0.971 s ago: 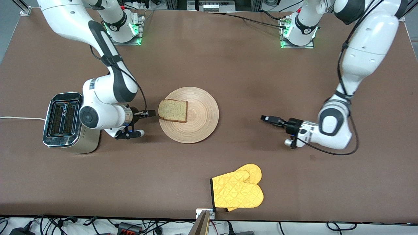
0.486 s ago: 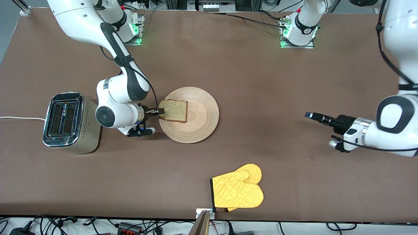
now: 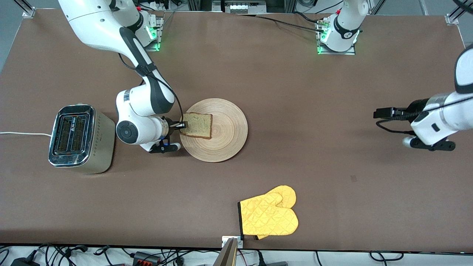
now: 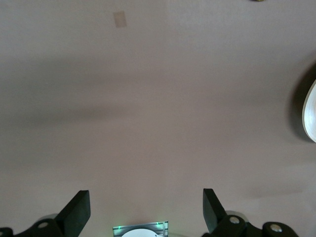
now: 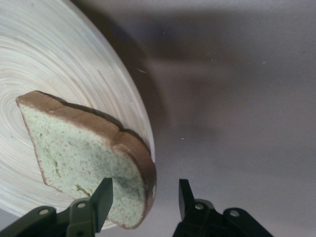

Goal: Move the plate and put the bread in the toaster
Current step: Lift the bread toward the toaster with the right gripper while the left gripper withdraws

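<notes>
One bread slice (image 5: 89, 163) lying flat on plate (image 3: 229, 129), crust edge between half-open right gripper (image 5: 143, 197) fingers, not yet clamped, left gripper (image 4: 145, 210) wide open, empty, over bare table (image 3: 295, 92).

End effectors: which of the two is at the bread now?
The right end effector, its fingers straddling the bread edge on the plate; the left end effector hangs open above bare table.

No readable text, labels, brands or numbers anywhere. Toaster (image 3: 79, 138) side shows row of small marks, illegible. Arm bases at counter's top edge carry small round emblems, unreadable.
</notes>
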Robot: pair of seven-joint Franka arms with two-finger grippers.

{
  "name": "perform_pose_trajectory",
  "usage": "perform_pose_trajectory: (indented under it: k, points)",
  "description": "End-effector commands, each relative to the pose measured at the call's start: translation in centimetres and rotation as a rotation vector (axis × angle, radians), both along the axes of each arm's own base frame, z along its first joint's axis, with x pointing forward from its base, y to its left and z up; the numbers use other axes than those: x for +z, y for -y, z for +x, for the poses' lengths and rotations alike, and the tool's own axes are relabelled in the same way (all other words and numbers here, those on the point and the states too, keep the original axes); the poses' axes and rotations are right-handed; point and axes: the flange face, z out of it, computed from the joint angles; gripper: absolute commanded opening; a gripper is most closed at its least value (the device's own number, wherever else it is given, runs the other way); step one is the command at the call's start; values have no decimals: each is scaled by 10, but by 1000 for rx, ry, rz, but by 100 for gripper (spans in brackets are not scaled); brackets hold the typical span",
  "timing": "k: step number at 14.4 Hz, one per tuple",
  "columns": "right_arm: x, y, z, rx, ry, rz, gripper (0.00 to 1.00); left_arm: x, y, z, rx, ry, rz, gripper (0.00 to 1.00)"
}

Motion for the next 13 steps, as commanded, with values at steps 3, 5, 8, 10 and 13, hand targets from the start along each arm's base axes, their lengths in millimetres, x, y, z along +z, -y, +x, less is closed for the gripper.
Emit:
perform_pose_trajectory:
  k: [3, 5, 8, 10, 13]
  points:
    - [0, -3, -2, -9, -10, 7, 40, 6, 31, 1, -34, 27, 21, 100]
    - [0, -3, -2, -16, -10, 4, 17, 23, 48, 3, -84, 70, 86, 100]
    - [10, -2, 5, -20, 10, 11, 0, 27, 48, -3, -88, 82, 146, 100]
    - [19, 1, 10, -20, 23, 17, 0, 29, 49, -23, -43, 87, 177, 100]
    - [61, 1, 24, -7, 34, 25, 0, 15, 54, -70, -45, 199, 211, 100]
